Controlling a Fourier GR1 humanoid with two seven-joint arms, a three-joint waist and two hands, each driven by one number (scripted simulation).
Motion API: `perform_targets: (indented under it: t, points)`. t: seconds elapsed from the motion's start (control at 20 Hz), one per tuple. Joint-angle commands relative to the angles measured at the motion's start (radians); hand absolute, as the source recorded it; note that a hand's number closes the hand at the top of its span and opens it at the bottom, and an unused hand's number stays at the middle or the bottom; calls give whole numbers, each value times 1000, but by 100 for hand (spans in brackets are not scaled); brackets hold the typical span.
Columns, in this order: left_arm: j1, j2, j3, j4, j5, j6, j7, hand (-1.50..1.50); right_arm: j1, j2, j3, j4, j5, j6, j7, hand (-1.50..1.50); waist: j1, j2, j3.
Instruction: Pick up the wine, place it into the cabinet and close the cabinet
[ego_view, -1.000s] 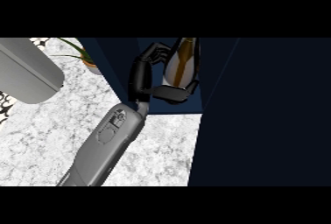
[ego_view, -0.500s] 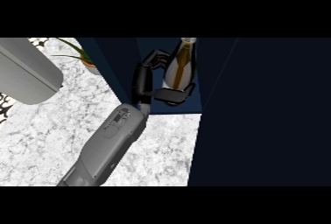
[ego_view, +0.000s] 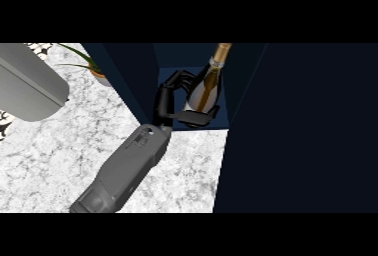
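A dark green wine bottle (ego_view: 205, 87) with a gold neck and a pale label is held tilted at the dark blue cabinet (ego_view: 131, 75), neck pointing to the top of the head view. My left hand (ego_view: 164, 100) is shut on the bottle from its left side. The fingers curl round its far side and the thumb crosses in front of its lower part. The grey forearm runs down to the lower left. My right hand does not show.
A wide dark blue panel of the cabinet (ego_view: 310, 130) fills the right half of the view. A small potted plant (ego_view: 92, 70) stands just left of the cabinet. A large grey rounded object (ego_view: 29, 80) lies at the upper left on the marble counter (ego_view: 66, 150).
The bottle was tilted and partly hidden a second ago; it is still tilted, with more of its neck in view. The hand and forearm shifted only slightly with it.
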Motion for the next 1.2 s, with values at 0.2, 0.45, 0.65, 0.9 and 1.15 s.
perform_targets:
  t: [0.2, 0.45, 0.65, 0.9, 1.15]
  points:
    - [-52, 0, -3, 128, 119, -4, -113, 150, 45, 20, -10, -49, -69, 7, -8, -150, -2, 2, 0]
    - [-111, 0, 143, 281, 140, -95, -214, 150, -17, 7, 18, -40, -52, -11, 38, -150, -2, 6, -1]
    - [-105, 0, 118, 257, 226, -116, -195, 150, 52, 19, 8, -79, -62, 3, 6, -150, -8, 3, 0]
    - [-184, 0, 186, 400, 197, -153, -227, 150, -1, -10, -46, -56, -115, 15, 22, -150, -9, 7, 0]
    - [-265, 35, 227, 486, 196, -179, -212, 150, 20, 16, 15, -93, -71, 1, 40, -150, -24, 12, 0]
